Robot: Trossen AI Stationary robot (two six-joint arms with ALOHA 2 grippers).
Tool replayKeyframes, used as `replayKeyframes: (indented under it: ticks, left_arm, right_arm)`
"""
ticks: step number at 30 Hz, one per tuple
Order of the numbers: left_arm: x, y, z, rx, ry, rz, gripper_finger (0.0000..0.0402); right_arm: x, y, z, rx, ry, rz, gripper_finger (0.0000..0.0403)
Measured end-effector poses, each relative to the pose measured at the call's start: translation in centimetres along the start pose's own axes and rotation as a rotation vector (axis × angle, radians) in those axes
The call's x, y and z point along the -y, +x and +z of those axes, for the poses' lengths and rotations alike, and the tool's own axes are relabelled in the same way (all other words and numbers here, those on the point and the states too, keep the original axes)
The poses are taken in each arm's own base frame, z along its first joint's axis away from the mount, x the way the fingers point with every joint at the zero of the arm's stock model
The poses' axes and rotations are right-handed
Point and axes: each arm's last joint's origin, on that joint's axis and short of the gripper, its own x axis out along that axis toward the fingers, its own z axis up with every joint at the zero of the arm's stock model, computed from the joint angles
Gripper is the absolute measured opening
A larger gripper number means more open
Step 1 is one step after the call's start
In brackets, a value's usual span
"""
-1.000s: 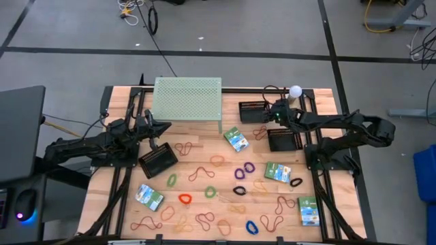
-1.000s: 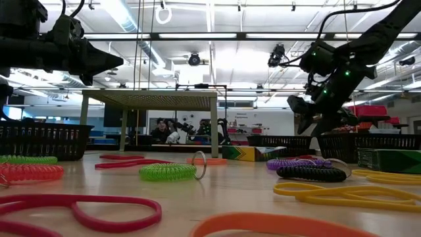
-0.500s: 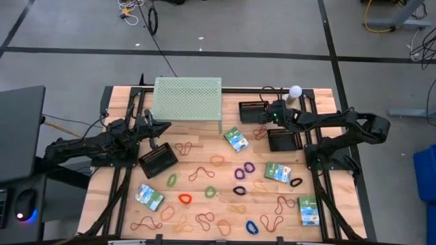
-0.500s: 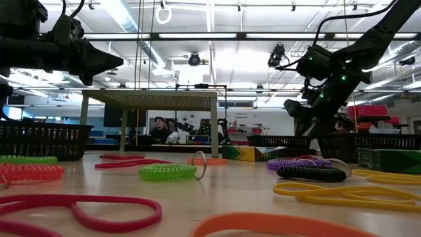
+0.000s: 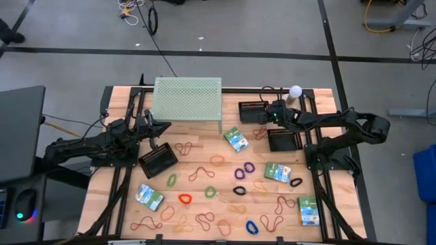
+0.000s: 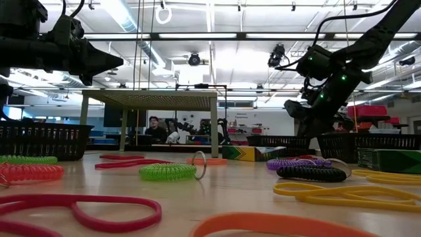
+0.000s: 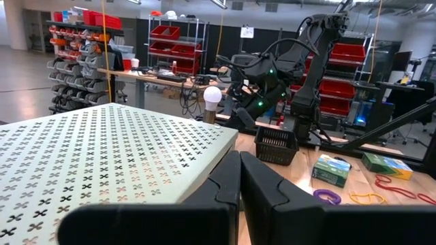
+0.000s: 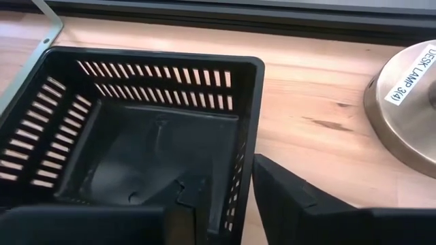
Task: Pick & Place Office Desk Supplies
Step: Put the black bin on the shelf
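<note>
high: rubber bands [image 5: 198, 173] and packets [image 5: 236, 139] strewn over surface's near half; right gripper [image 5: 268, 113] above far-right black tray [image 5: 251, 111] | left wrist: left gripper [image 7: 238, 178] fingers closed, empty | right wrist: right fingers [image 8: 294, 198] straddle tray wall, partly open

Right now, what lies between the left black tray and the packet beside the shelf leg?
Between tray and packet: reddish rubber bands on the wood, shown in the high view.

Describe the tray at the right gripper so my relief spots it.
From the pale-green perforated shelf at the table's back, look right. The black mesh tray nearest the desk lamp is it; only it has the right gripper astride its wall.
</note>
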Motion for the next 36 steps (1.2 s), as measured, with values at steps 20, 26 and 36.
replayKeyframes:
  ticks: [20, 26, 36]
  left_arm:
    - [-0.05, 0.0, 0.0, 0.001, 0.0, 0.015, 0.0009]
    - [-0.05, 0.0, 0.0, 0.001, 0.0, 0.016, 0.0009]
    - [-0.05, 0.0, 0.01, 0.002, -0.001, 0.016, 0.0009]
  right_arm:
    - [0.0, 0.0, 0.0, 0.0, -0.021, 0.0, 0.0042]
    - [0.0, 0.0, 0.01, 0.001, -0.03, 0.0, 0.003]
    - [-0.24, -0.04, 0.33, 0.033, -0.038, 0.021, 0.0026]
